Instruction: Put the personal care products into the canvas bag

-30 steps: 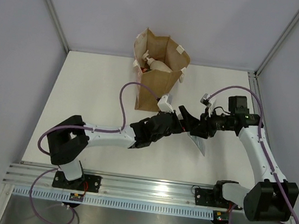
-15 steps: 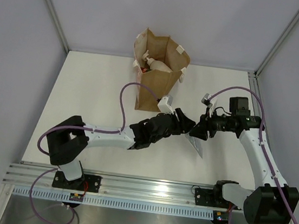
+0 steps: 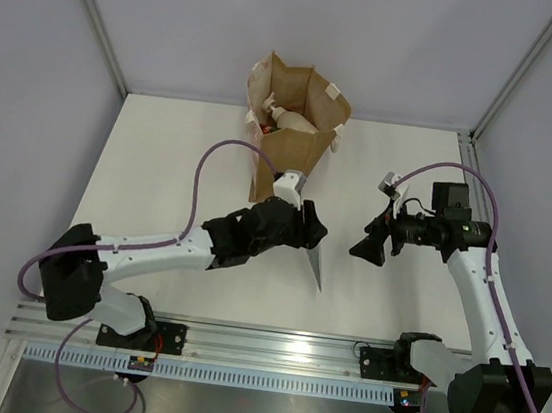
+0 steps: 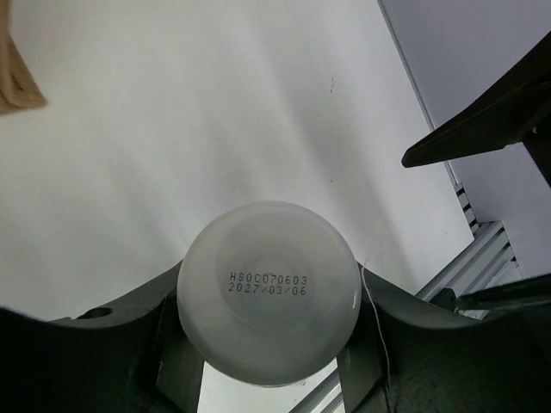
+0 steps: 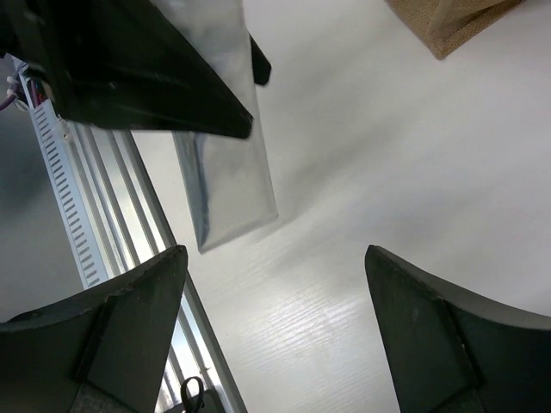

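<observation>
While the left claw [image 3: 306,234] clamps the silver tube [image 3: 315,267] by its white cap [image 4: 269,292] over the desk [image 3: 159,172], the right claw [image 3: 367,244] hangs wide open, empty, nearby; the canvas bag [image 3: 287,158] stands upright behind them.

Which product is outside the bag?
The silver tube, gripped by the left hand above the table; the beige-pink bottle lies inside the canvas bag.

silver tube [image 4: 269,292] cap end | code: hs0c070603 | date: 2027/03/06

White table [image 3: 159,172] — slotted rail [image 3: 269,347], perhaps aluminium.
</observation>
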